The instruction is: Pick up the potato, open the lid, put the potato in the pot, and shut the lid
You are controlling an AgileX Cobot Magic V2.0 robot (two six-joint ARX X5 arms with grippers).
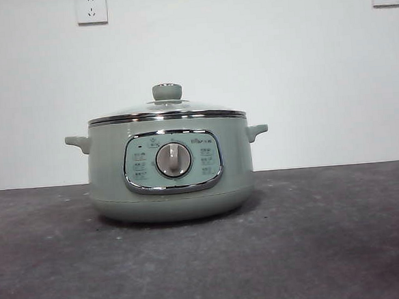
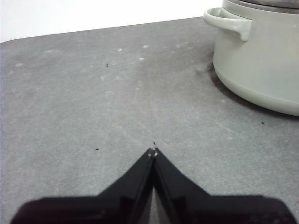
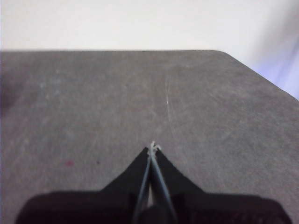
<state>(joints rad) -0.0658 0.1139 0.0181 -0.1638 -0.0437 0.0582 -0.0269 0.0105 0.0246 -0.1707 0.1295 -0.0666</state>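
The pale sage-green pot (image 1: 170, 172) stands in the middle of the table in the front view, control panel and grey dial facing me. The glass lid (image 1: 167, 111) with its green knob sits shut on it. The potato is not in view in any frame. My left gripper (image 2: 153, 154) is shut and empty above bare table, with the pot (image 2: 261, 60) and one side handle off to its side. My right gripper (image 3: 152, 149) is shut and empty above bare table near a table corner. Neither gripper shows in the front view.
The dark grey table (image 1: 330, 250) runs to a white wall with two sockets (image 1: 92, 8). The table's rounded corner (image 3: 224, 53) and edge show in the right wrist view.
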